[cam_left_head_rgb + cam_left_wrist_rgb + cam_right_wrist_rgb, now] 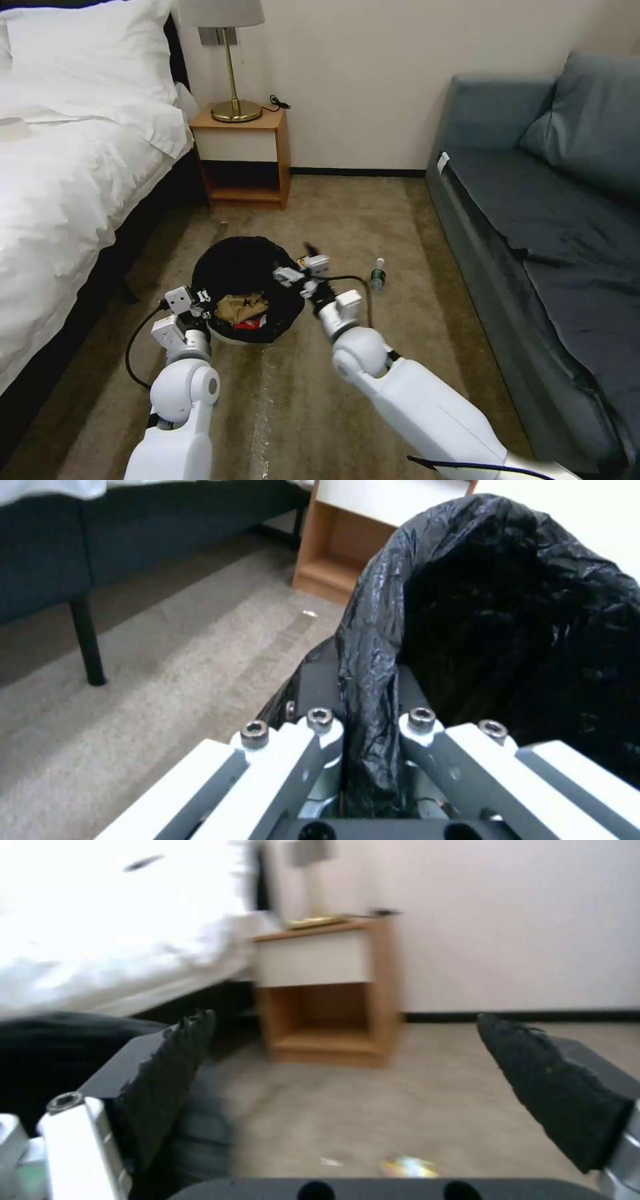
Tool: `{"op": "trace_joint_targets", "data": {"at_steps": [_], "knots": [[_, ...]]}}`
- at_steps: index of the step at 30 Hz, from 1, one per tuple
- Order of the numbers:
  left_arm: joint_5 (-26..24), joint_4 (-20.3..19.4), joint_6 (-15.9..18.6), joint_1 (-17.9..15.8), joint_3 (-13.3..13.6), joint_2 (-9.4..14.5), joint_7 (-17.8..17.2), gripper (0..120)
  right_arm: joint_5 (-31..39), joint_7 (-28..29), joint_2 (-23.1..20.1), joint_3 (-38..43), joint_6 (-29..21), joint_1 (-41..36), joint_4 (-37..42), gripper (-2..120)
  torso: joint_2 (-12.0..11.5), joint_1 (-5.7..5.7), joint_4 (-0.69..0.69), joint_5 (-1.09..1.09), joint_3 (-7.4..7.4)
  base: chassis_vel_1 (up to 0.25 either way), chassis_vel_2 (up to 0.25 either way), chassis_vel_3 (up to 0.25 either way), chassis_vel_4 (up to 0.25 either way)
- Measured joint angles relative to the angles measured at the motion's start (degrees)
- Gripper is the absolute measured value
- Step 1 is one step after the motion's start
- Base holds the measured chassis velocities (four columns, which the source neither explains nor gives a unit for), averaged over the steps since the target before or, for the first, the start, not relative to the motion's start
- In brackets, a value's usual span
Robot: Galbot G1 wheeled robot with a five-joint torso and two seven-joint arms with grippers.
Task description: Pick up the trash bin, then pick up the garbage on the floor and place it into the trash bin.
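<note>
A: How far is the task judged to be?
B: The trash bin (247, 293) is clamped at its near rim by the left gripper (202, 298), the black liner (373, 690) pinched between the fingers. Inside, a brown paper bag (241, 307) and a red-and-white carton (249, 324) are seen.
A: And what is left?
B: The bottle (378, 274) is left on the carpet (300, 400), near the sofa (533, 220). A wrapper cannot be made out in the bin. The right gripper (301, 270) is moving, spread and empty, beside the bin's far rim.
</note>
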Motion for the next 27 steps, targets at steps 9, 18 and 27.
{"op": "trace_joint_targets", "data": {"at_steps": [9,18,27], "knots": [[-0.8,-0.3,1.6,-1.4,-1.1,1.4,0.9,4,-6.0,-1.5,0.4,15.6,2.2,-9.3,1.7,100,0.0,0.00,-0.02,0.00,0.00,0.000,0.000,0.000,0.000],[-0.9,-0.4,1.7,-1.0,-1.5,1.7,1.1,4,-7.3,-1.5,1.2,19.0,5.1,-11.2,1.2,100,0.0,0.00,-0.01,-0.01,0.00,0.000,0.000,0.000,0.000],[-1.0,-0.4,1.7,-0.8,-2.0,2.1,1.4,4,-8.9,-2.0,2.0,21.3,6.5,-12.9,0.8,100,0.0,0.00,-0.01,0.00,0.00,0.000,0.000,0.000,0.000]]}}
